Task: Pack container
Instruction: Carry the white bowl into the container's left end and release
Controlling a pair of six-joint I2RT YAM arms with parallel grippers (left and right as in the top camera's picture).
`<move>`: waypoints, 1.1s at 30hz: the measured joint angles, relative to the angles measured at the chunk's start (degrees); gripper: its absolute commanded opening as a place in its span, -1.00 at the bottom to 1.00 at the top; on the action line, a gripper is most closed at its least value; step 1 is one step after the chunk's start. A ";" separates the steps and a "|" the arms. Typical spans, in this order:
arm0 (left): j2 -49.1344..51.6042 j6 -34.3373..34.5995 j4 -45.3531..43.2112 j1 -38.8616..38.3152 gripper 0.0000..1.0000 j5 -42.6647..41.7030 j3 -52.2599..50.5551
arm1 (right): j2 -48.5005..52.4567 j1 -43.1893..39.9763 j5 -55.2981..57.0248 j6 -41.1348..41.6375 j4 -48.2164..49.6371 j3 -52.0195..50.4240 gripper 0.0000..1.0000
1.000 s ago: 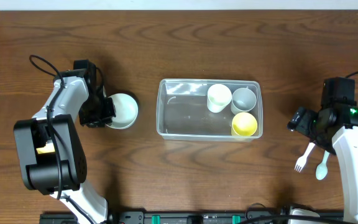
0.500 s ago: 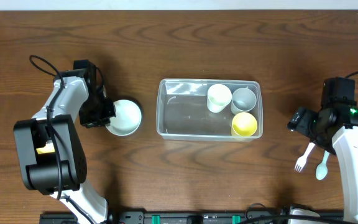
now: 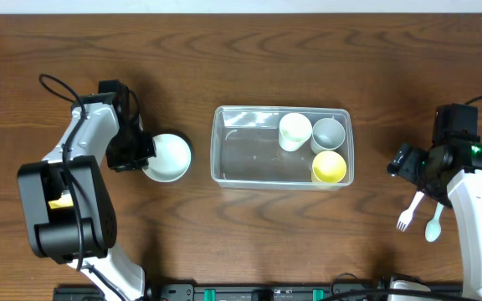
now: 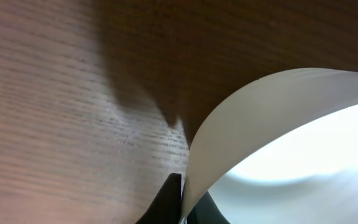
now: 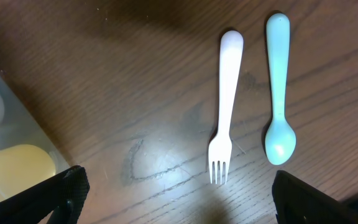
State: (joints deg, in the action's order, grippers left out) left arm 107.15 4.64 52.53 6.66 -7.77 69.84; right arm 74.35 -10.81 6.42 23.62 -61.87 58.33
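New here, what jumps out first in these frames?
The clear container sits mid-table, with a white cup, grey cup and yellow cup crowded at its right end. To its left, the left gripper pinches the rim of a white bowl. Far right, the open right gripper hangs near a white fork and pale blue spoon.

The white bowl (image 3: 169, 157) lies slightly nearer the container (image 3: 249, 160) than a second ago; the left gripper (image 3: 146, 157) now pinches its rim.
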 measured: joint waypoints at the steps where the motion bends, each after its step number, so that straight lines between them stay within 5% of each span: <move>1: -0.52 0.02 0.04 0.00 -0.88 0.02 0.00 | 0.00 0.00 -0.02 0.00 0.02 0.00 0.92; 13: -20.92 1.33 1.20 -1.51 -0.88 0.26 0.15 | 0.00 0.00 -0.02 -0.02 0.00 0.00 0.91; 21: -35.08 1.55 -3.15 -16.02 -0.88 -0.96 0.33 | 0.00 0.00 -0.02 -0.02 0.00 0.00 0.91; 28: -30.97 1.33 -11.26 -29.22 -0.88 -1.33 0.48 | 0.00 0.00 -0.02 -0.02 -0.02 0.00 0.91; 33: -22.05 1.31 -12.70 -31.10 -0.88 -1.31 0.48 | 0.00 0.00 -0.02 -0.02 -0.13 0.00 0.91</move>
State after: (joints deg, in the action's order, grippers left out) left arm 85.10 5.96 39.83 -24.45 -9.08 70.32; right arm 74.35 -10.81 6.39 23.59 -62.00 58.33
